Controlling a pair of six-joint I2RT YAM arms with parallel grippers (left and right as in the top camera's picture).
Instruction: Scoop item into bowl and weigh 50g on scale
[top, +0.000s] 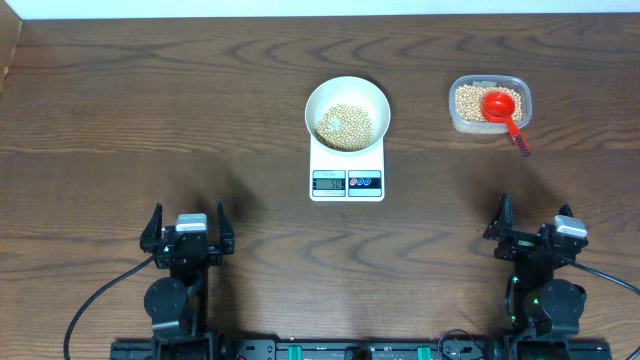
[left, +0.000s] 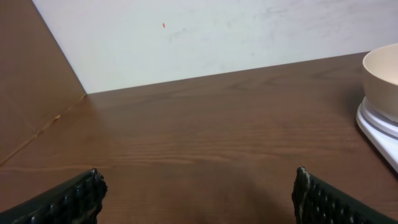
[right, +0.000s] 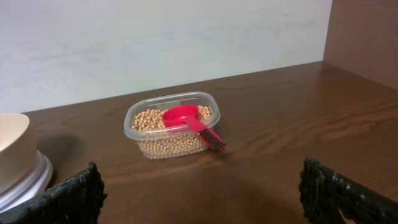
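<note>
Scale (top: 347, 162): display digits and button markings too small to read from overhead; cropped by the frame edge in both wrist views, display out of sight. Bowl (left: 382, 71): cut by the right edge in the left wrist view, contents hidden behind its wall; cut by the left edge in the right wrist view. Red scoop (right: 186, 119): cup partly sunk among beans (right: 155, 121) in the clear tub (right: 129, 124). Left hand (left: 198, 180), right hand (right: 200, 171): fingers cut off by the lower edge, tips only.

Dark wood table (top: 150, 120), white scale (top: 347, 183) (mid-table), clear tub (top: 453, 110) far right
</note>
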